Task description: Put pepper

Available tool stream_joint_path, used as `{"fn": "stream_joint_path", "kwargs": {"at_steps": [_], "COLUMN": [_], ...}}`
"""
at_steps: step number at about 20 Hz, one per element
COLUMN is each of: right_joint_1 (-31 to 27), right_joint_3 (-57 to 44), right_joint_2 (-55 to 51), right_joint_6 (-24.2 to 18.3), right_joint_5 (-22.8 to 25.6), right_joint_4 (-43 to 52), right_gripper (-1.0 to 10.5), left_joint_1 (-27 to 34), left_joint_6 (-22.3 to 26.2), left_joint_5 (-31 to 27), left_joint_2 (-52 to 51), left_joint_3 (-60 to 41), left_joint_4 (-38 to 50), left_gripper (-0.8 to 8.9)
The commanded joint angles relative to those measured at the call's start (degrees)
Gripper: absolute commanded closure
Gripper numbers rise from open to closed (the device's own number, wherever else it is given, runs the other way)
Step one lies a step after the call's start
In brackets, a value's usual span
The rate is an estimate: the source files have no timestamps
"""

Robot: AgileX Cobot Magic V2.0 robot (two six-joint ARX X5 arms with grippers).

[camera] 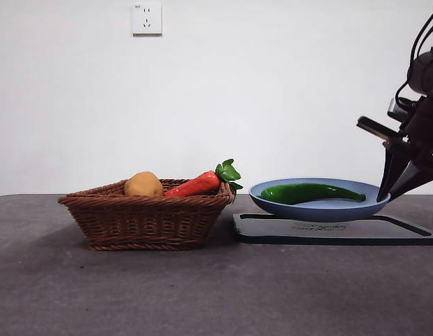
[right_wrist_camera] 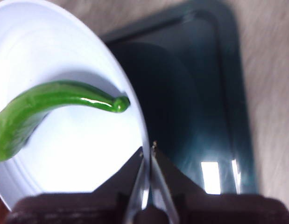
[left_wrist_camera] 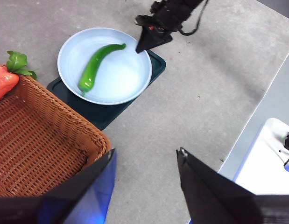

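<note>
Beside basket (camera: 150, 218), pepper (camera: 310, 192) on plate (camera: 321, 208).

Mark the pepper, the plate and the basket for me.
pepper (camera: 310, 192), front view, middle of its body.
plate (left_wrist_camera: 135, 88), left wrist view, bare inner surface near rim.
basket (camera: 146, 220), front view, woven front wall.

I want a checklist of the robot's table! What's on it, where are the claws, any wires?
Surface: grey table, dark green tray.
Job's things: long glossy green pepper lying in the pale blue plate on the tray.
Clutter: brown wicker basket holding a round tan potato and a red vegetable with green leaves.
Grippers: right gripper shut at the plate's rim; left gripper open, near the basket.
Cables: black wires on the right arm.
Surroundings: white wall, socket.
</note>
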Motion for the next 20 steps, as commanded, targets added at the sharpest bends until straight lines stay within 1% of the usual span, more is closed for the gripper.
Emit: {"fn": "stream_joint_path", "kwargs": {"at_steps": [1, 8, 9, 13, 17, 20], "right_joint_1": [0.00, 0.00, 0.00, 0.00, -0.37, -0.37], "right_joint_3": [1.44, 1.44, 1.44, 1.46, 1.46, 1.44], "right_joint_2": [2.43, 4.90, 4.90, 4.37, -1.05, -9.94], "right_joint_6": [0.52, 0.48, 0.48, 0.31, -0.57, -3.21], "right_joint_5": [-0.31, 0.02, -0.02, -0.11, -0.02, -0.15], "right_joint_4": [0.68, 0.17, 0.13, -0.15, -3.43, -7.72], "right_gripper": [9.4, 9.4, 9.3, 7.6, 7.5, 7.5], "left_joint_1": [-0.42, -0.42, -0.42, -0.42, -0.42, -0.39], "left_joint_6": [-0.63, -0.77, -0.77, -0.74, -0.50, -0.17], "left_joint_5": [0.00, -0.07, -0.07, -0.09, -0.09, -0.13], "left_joint_2": [0.57, 0.57, 0.57, 0.57, 0.57, 0.59], "left_joint_3": [1.11, 1.11, 1.14, 1.14, 1.14, 1.11], "left_joint_4": [0.31, 0.31, 0.31, 0.28, 0.02, -0.13], "left_gripper": [5.79, 5.79, 5.79, 5.79, 5.80, 5.81]}}
